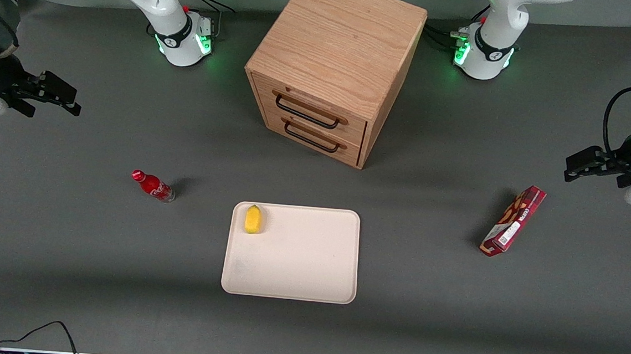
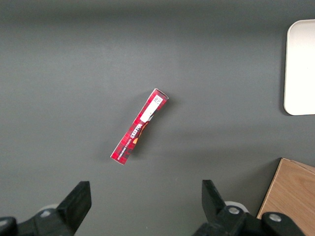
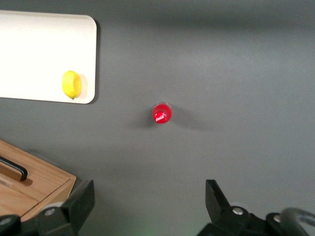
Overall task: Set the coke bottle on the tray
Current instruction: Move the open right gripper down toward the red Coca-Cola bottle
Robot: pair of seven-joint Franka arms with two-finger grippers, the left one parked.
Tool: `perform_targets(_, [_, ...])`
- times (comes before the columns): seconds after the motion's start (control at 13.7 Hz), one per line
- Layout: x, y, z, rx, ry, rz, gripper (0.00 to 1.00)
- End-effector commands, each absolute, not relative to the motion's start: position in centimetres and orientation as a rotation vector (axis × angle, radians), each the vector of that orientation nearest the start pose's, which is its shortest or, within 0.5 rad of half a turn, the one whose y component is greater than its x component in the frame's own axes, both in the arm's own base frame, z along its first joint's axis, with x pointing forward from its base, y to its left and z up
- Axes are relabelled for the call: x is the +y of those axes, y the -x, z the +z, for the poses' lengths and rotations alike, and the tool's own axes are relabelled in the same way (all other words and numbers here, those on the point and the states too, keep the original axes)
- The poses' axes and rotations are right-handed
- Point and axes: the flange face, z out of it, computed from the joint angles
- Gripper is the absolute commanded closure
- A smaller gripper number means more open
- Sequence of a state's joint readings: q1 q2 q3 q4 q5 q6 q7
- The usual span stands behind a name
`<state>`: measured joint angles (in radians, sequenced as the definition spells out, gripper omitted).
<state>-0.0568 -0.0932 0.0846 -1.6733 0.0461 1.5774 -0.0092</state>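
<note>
the coke bottle (image 1: 152, 185) stands upright on the grey table (image 1: 66, 248), alone, a little way off from the tray (image 1: 292, 264) on the working arm's side, and roughly level with the tray's farther edge as the front camera sees it. nothing touches it. the tray is bare apart from a small yellow lemon-like fruit (image 1: 253, 219) near one corner, the corner closest to the bottle.

i'd say the job is at its first step, the reach: no grasp has been made. the gripper (image 1: 49, 94) hangs well above the table, toward the working arm's end, farther from the front camera than the bottle and well apart from it. its fingers (image 3: 81, 201) are spread wide with nothing between them. the wrist camera looks straight down on the red cap, so the hand seems fairly well lined up overhead.

next it likely needs to come down around the slim body and close gently; a bottle that narrow could tip if nudged.
</note>
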Motion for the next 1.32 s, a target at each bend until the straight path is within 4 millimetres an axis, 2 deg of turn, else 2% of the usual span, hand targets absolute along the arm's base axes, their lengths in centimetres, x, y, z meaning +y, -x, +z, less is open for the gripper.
perform_targets(0.0, [2.4, -52.2, 63.0, -0.026, 3.104, 0.04, 0.0])
perform_targets(0.15, [2.2, -52.4, 62.8, -0.024, 3.103, 0.047, 0.0])
perform_targets(0.29, [2.5, -53.4, 60.1, -0.036, 3.102, 0.125, 0.0])
perform_targets(0.44, [1.4, -53.1, 55.8, -0.008, 3.105, 0.147, 0.0])
perform_targets(0.51, [1.2, -52.4, 53.2, -0.009, 3.11, 0.116, 0.0])
perform_targets(0.66, [2.3, -52.2, 46.8, -0.041, 3.12, 0.029, 0.0])
perform_targets(0.73, [2.3, -52.0, 44.0, -0.043, 3.129, -0.019, 0.0])
perform_targets(0.88, [2.2, -51.7, 39.2, -0.053, 3.129, -0.083, 0.0])
perform_targets(1.02, [1.9, -52.5, 36.4, -0.116, 3.165, -0.078, 0.01])
perform_targets(1.24, [1.9, -52.7, 34.1, -0.136, 3.17, -0.068, 0.03])
